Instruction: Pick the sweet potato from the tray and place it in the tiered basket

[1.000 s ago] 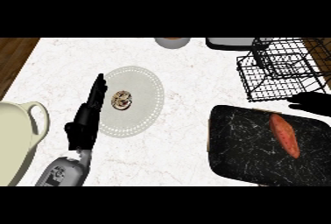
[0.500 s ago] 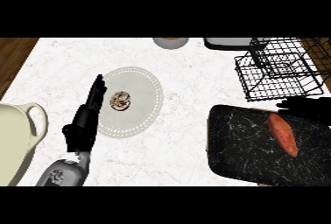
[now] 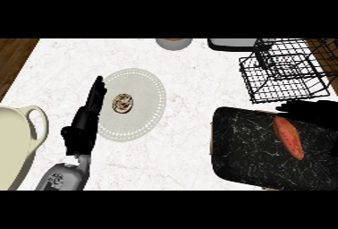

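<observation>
The right hand (image 3: 315,112) is hovering, fingers spread wide, just beyond the sweet potato (image 3: 289,137) lying on the tray (image 3: 247,147); the left hand (image 3: 86,120) is resting open.

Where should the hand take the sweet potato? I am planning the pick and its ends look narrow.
Probably at its thick middle. The sweet potato lies flat on the dark tray, its long axis running from the tray's far edge toward the near right. Coming from above, fingers across the short width, suits that pose. The right hand is at its far end.
</observation>
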Available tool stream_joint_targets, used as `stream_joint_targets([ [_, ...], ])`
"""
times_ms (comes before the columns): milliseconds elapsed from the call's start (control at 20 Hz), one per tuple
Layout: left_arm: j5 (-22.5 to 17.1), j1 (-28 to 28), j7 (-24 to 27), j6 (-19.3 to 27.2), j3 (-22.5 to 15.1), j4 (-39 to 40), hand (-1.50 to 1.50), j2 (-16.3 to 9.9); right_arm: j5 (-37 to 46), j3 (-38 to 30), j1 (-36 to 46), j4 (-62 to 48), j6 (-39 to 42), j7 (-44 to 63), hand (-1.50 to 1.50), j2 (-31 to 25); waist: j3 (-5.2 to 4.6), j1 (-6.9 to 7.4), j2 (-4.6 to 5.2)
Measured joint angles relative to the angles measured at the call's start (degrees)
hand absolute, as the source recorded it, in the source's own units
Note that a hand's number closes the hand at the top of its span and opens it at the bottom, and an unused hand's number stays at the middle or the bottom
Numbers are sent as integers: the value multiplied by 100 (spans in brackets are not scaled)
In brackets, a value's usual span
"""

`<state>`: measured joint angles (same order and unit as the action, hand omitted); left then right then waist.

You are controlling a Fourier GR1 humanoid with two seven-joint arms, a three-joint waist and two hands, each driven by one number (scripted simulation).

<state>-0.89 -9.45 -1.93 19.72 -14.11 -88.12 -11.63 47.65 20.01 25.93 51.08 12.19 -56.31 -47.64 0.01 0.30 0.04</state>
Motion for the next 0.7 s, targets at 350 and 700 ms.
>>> stream_joint_targets([
  [350,161,-11,38,-46,56,38,0,160,182,25,120,-304,-41,14,-150,312,0,7,2],
  [700,263,103,-53,-120,119,-150,0,214,213,-39,152,-657,-97,-27,-150,557,0,11,2],
])
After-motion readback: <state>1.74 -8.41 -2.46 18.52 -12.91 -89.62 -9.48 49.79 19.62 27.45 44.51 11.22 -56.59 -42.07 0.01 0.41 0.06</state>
